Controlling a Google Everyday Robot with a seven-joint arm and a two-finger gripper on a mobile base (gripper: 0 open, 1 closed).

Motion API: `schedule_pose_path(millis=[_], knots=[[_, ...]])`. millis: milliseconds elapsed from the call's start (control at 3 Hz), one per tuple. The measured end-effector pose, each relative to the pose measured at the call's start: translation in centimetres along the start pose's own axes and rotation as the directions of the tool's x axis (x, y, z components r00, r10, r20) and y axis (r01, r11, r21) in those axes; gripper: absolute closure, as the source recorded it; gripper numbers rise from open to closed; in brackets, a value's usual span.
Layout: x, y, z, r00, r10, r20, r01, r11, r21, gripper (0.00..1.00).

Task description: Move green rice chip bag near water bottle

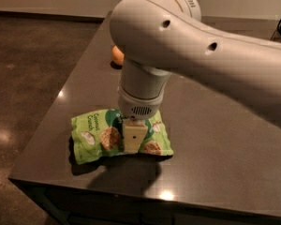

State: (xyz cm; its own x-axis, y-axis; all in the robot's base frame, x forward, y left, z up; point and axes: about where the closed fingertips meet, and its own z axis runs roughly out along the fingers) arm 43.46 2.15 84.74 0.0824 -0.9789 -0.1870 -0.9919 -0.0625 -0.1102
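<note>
The green rice chip bag (100, 135) lies flat on the dark table (215, 139) near its front left corner. It is bright green with pictures of round brown chips. My gripper (133, 137) points straight down onto the middle of the bag, right of its centre, and covers the dark green oval. The wide grey arm (201, 46) reaches in from the right above it. The water bottle is out of view.
A round orange fruit (117, 55) sits farther back on the table, mostly hidden behind the arm. The table's front edge (131, 193) and left edge are close to the bag. A dark floor (28, 78) lies to the left.
</note>
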Motion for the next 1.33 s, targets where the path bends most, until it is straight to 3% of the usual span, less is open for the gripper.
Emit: schedule_pose_path(millis=[333,667,1000,1333], knots=[[0.4,-1.3,-0.7,1.000,0.029,0.010,-0.030,0.9993,0.024,0.62],[3.2,-3.9,-3.0,0.995,0.097,0.005,-0.097,0.9918,0.083,0.86],[7.1,-7.4,-5.9,0.984,0.179,-0.002,-0.176,0.9697,0.169,1.00],[11.3,-10.7,-8.0,0.965,0.260,-0.022,-0.246,0.9357,0.253,1.00]])
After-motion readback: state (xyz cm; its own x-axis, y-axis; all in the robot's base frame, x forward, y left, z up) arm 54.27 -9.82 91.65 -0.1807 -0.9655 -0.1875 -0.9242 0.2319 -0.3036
